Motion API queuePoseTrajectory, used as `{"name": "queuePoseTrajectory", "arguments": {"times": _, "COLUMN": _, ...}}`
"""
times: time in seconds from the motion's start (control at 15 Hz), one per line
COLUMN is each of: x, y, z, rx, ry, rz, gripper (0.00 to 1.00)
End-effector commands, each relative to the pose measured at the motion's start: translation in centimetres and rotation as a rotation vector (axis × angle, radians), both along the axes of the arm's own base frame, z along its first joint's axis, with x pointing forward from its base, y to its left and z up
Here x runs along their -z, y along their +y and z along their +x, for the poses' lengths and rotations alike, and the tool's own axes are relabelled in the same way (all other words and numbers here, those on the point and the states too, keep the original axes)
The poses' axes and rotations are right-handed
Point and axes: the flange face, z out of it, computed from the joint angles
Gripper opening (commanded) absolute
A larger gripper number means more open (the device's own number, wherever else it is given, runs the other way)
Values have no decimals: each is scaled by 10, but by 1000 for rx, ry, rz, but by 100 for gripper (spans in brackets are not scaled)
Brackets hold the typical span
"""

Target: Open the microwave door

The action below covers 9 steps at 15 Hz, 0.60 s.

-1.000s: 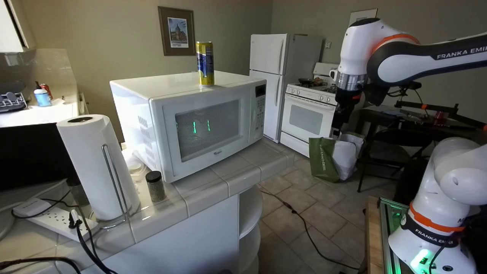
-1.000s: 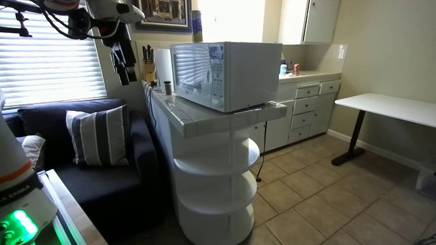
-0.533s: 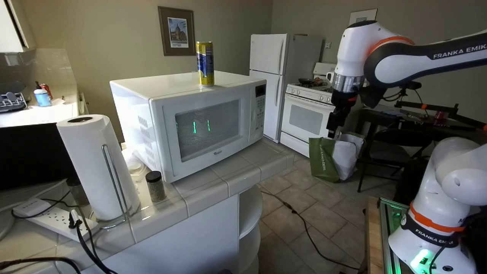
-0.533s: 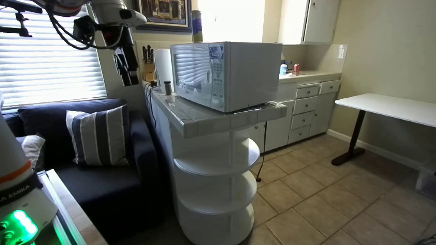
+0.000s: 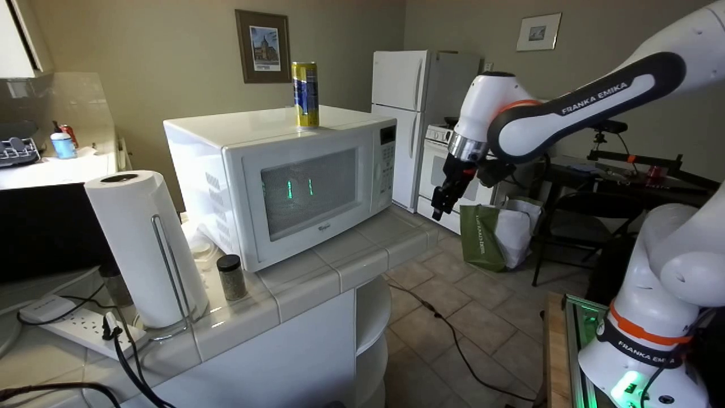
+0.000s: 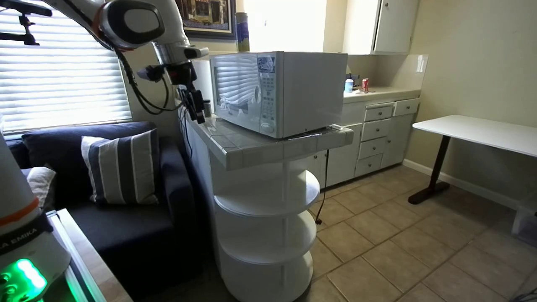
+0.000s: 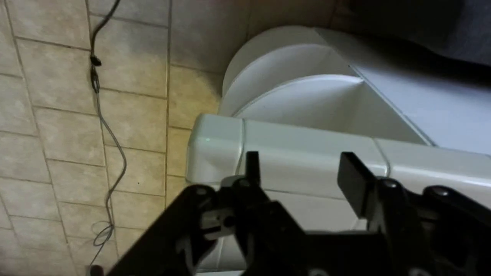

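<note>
The microwave door (image 5: 308, 192) is a white front panel with a dark glass window, closed on the white microwave. It also shows in an exterior view (image 6: 235, 90), with window blinds reflected in it. A pale handle (image 5: 378, 177) is at the door's edge beside the keypad. My black gripper (image 5: 438, 214) is in the air in front of the microwave's keypad side, apart from it and pointing down. It also shows in an exterior view (image 6: 200, 118). In the wrist view the gripper (image 7: 299, 161) has its fingers wide apart with nothing between them, over the counter edge. The door is not recognisable there.
The tiled counter (image 5: 391, 243) carries the microwave, a paper towel roll (image 5: 144, 249) and a spice jar (image 5: 232, 277). A tall can (image 5: 306, 93) stands on top of the microwave. Rounded shelves (image 6: 268, 201) are under the counter end. A sofa (image 6: 126, 226) stands beside it.
The arm has reached forward and down, bringing my gripper nearer to the microwave front and the counter edge. The microwave door has not moved.
</note>
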Motion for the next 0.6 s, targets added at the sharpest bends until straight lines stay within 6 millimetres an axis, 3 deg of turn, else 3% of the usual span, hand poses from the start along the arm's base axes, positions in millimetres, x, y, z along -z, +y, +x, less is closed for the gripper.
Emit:
{"name": "queuePoseTrajectory", "arguments": {"times": 0.0, "x": 21, "y": -14, "z": 44, "rx": 30, "ry": -78, "rz": 7, "gripper": 27}}
{"name": "queuePoseTrajectory", "arguments": {"times": 0.27, "x": 38, "y": -31, "z": 76, "rx": 38, "ry": -160, "rz": -17, "gripper": 0}}
{"name": "queuePoseTrajectory", "arguments": {"times": 0.53, "x": 48, "y": -51, "z": 103, "rx": 53, "ry": -209, "rz": -59, "gripper": 0}}
